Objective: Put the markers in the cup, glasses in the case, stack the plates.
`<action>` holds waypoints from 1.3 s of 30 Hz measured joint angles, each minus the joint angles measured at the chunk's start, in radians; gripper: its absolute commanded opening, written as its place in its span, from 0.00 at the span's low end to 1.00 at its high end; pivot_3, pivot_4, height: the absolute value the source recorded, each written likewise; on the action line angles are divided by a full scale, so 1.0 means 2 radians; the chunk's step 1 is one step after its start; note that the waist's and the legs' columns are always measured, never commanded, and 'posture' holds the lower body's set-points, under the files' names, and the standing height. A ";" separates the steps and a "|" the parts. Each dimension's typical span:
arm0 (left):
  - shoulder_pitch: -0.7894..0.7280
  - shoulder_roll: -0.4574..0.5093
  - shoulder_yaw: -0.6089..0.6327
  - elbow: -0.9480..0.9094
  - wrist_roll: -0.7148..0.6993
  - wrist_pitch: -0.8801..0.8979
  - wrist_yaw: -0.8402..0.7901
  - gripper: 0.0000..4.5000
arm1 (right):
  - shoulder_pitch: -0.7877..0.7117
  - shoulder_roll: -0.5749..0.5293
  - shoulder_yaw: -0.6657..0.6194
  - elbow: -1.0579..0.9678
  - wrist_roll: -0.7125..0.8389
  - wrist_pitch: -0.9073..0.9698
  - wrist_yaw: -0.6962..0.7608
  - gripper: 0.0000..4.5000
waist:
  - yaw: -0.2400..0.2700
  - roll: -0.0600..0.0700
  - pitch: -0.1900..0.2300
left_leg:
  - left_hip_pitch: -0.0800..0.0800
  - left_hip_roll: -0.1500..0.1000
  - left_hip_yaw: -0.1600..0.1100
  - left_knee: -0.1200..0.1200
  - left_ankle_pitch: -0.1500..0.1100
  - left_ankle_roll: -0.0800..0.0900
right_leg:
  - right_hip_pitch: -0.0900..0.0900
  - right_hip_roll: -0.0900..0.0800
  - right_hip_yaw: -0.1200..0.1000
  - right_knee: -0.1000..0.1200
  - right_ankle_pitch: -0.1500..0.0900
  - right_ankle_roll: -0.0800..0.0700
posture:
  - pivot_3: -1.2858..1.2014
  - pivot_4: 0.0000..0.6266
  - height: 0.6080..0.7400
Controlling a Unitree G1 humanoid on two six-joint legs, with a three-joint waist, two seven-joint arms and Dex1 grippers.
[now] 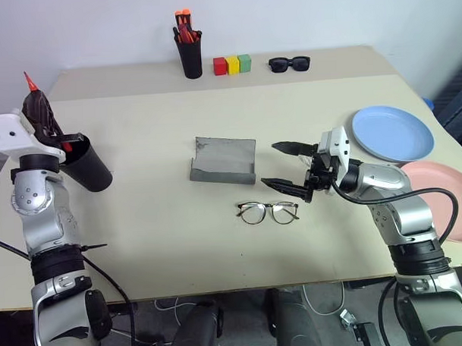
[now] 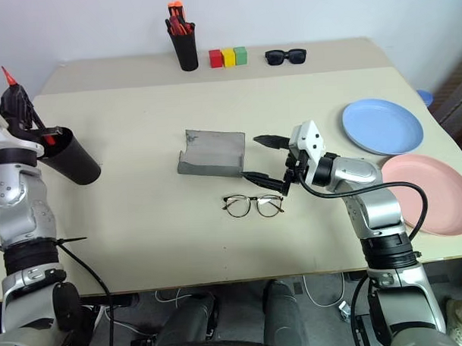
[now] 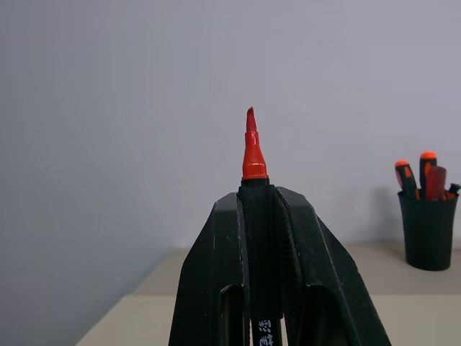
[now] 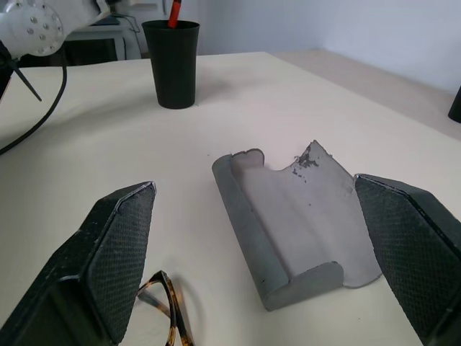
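Observation:
My left gripper [image 1: 36, 100] is shut on a dark marker [image 3: 259, 288] whose red tip [image 3: 251, 151] points up, raised just above and beside the black cup [image 1: 88, 166] at the table's left. Another red marker [image 4: 174, 10] sticks out of that cup. The grey case [image 1: 223, 159] lies open mid-table. The wire-framed glasses [image 1: 267, 211] lie just in front of it. My right gripper [image 1: 270, 164] hangs open to the right of the case, above the glasses, with nothing between its fingers. The light blue plate [image 1: 392, 133] and the pink plate [image 1: 444, 200] lie side by side at the right.
A black pen pot [image 1: 189, 57] of orange-capped pens stands at the back. To its right are red, yellow and green blocks [image 1: 232, 64] and black sunglasses [image 1: 289, 63]. The pink plate reaches the table's right edge.

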 measured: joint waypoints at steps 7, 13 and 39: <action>0.024 -0.005 0.000 0.009 -0.003 -0.015 -0.001 0.32 | 0.007 -0.004 -0.001 -0.003 0.000 0.001 -0.004 1.00 | 0.000 0.000 0.000 | 0.000 0.000 0.000 0.000 0.000 0.001 | 0.000 0.000 0.000 0.000 0.000 0.000 | 0.52 0.24 1.00; 0.029 -0.019 -0.004 -0.013 -0.013 -0.014 -0.004 0.98 | 0.009 -0.005 -0.001 -0.007 0.000 0.002 -0.005 1.00 | 0.002 0.000 0.000 | 0.000 0.000 0.000 0.000 0.000 0.001 | 0.000 0.000 0.000 0.000 0.000 0.000 | 0.52 0.24 1.00; -0.175 0.006 -0.378 0.124 0.016 0.219 -0.506 0.99 | 0.027 -0.011 -0.013 0.000 -0.005 -0.012 -0.021 1.00 | -0.011 0.000 0.000 | 0.000 -0.001 0.000 0.000 -0.001 0.002 | 0.000 0.001 0.000 0.000 0.000 0.000 | 0.52 0.24 1.00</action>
